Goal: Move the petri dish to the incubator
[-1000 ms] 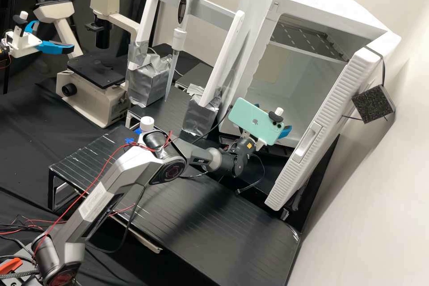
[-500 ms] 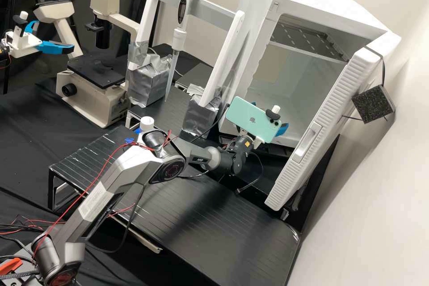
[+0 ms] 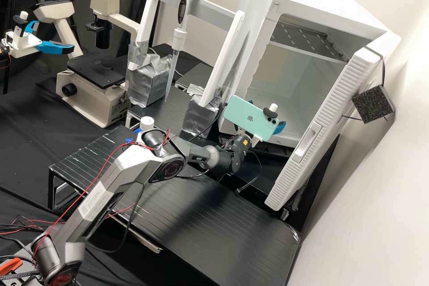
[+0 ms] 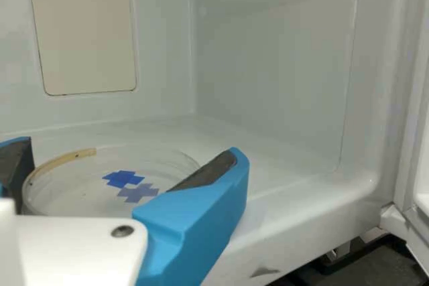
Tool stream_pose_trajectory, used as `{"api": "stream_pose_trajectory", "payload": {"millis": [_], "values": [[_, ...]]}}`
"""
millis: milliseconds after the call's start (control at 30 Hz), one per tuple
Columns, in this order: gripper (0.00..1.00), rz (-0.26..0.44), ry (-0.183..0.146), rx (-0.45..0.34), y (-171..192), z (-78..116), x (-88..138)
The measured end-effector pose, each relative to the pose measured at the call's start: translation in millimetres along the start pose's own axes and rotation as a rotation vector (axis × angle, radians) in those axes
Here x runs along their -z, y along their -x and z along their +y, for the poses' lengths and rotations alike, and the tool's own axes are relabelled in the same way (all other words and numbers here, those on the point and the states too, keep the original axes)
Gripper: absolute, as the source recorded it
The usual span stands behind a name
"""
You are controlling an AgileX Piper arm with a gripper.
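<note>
A black platform [image 3: 214, 232] stands in front of the incubator [image 3: 313, 0]; at the incubator's open front, a mint-green phone [image 3: 250, 118] partly hides the gripper [image 3: 280, 127]. In the wrist view, a white bracket [image 4: 74, 252] covers the near edge of the clear, round petri dish [image 4: 74, 192], held between the blue fingers over the incubator's floor; contact with that floor is unclear. The dish bears blue patches [image 4: 124, 179] and a tan rim strip [image 4: 74, 157]. Beyond is a beige wall panel [image 4: 80, 25].
</note>
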Motion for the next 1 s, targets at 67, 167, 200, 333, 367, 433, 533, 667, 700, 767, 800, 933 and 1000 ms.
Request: {"api": "stream_pose_trajectory", "payload": {"millis": [67, 167, 200, 333, 367, 433, 533, 667, 700, 767, 800, 933, 1000], "values": [[1.0, -0.002, -0.006, 0.003, 0.7, -1.1, -0.9], [1.0, -0.003, -0.005, 0.004, 0.9, -1.6, -1.3], [1.0, -0.003, -0.005, 0.004, 0.9, -1.6, -1.3], [1.0, -0.008, -0.008, 0.007, 1.7, -3.0, -2.6], [1.0, -0.008, -0.008, 0.007, 1.7, -2.9, -2.5], [1.0, -0.007, -0.002, 0.013, 1.8, -3.6, -2.5], [1.0, 0.001, 0.007, 0.021, 2.0, -4.6, -2.0], [1.0, 0.017, 0.001, 0.02, 7.5, -4.6, -2.5], [1.0, 0.017, -0.001, 0.022, 10.4, -4.9, -4.8], [1.0, 0.024, 0.001, 0.021, 15.7, -2.7, -5.8], [1.0, 0.028, 0.005, 0.026, 18.6, -2.8, -6.0], [1.0, 0.032, -0.002, 0.017, 30.9, 1.9, -10.9], [1.0, 0.041, -0.011, 0.007, 41.6, 5.6, -12.6]]}}
